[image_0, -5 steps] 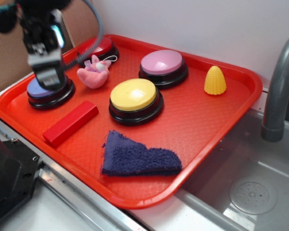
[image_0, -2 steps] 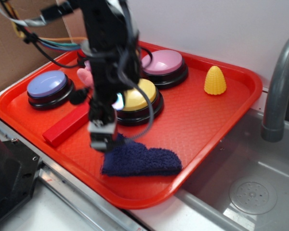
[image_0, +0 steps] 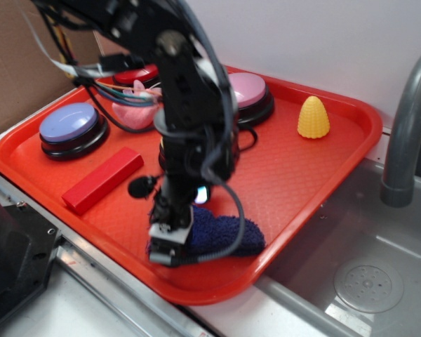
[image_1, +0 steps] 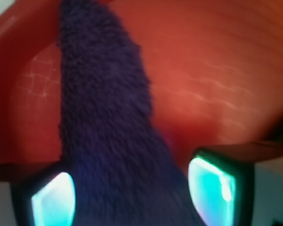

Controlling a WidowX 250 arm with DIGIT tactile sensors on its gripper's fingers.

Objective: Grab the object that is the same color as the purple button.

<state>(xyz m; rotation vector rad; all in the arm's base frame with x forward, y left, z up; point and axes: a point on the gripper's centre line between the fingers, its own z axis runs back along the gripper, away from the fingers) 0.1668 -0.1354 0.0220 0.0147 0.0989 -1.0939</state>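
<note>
Since a moment ago, your gripper (image_0: 170,242) has dropped from beside the yellow button onto the rag (image_1: 104,117) at the tray's (image_0: 323,168) front edge; jaws stand open, holding nothing, straddling its long axis, so close straight down

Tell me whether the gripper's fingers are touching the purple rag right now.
Cannot tell. In the wrist view the rag lies between the two open fingers, but blur hides any contact. In the exterior view the gripper covers that spot.
</note>
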